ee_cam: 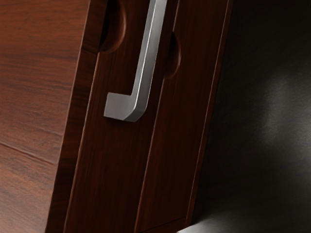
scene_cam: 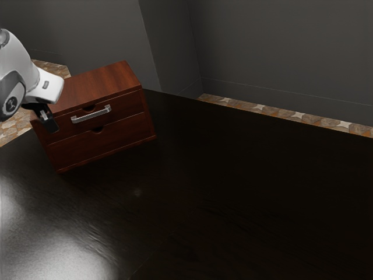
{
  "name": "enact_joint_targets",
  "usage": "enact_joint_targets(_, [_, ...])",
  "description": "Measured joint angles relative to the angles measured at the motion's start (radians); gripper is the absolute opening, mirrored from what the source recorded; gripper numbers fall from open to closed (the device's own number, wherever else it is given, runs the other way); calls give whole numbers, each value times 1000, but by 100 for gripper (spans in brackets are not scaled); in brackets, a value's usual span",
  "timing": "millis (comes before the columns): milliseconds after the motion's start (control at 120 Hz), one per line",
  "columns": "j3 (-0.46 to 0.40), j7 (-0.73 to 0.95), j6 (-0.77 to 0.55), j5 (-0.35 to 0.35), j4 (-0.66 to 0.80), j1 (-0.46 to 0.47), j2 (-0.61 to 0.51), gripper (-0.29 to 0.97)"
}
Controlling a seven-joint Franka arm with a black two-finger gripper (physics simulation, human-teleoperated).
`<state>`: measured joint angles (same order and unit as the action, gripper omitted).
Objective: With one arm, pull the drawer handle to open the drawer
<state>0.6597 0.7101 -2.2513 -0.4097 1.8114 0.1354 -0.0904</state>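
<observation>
The little wooden cabinet (scene_cam: 99, 87) sits on the dark surface (scene_cam: 233, 204). Its top drawer (scene_cam: 125, 108) has a long silver handle (scene_cam: 91, 114), and the drawer looks shut, level with the lower drawer (scene_cam: 111, 140) under the handle.

The handle is a bar that runs sideways across the drawer front, flat along the surface. The black jaws are close to the drawer front, just past the end of the handle on the exterior view's left. They are beside the handle, not around it. I cannot tell if the jaws are open or shut, and they seem to hold nothing.

The white arm (scene_cam: 23, 81) leans in above that end of the handle and points down at it. In the wrist view the bent end of the handle (ee_cam: 146, 63) is very near the hand.

I think the jaws must slide along toward the middle of the handle next.
</observation>
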Motion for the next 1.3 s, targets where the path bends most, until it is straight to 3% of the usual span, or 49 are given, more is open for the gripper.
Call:
enact_joint_targets(900, [-15, 28, -63, 124, -129, -18, 282, 68])
enact_joint_targets(1042, [-35, 30, -64, 135, -152, -22, 308, 68])
enact_joint_targets(1300, [-136, 33, -64, 146, -203, -116, 365, 68])
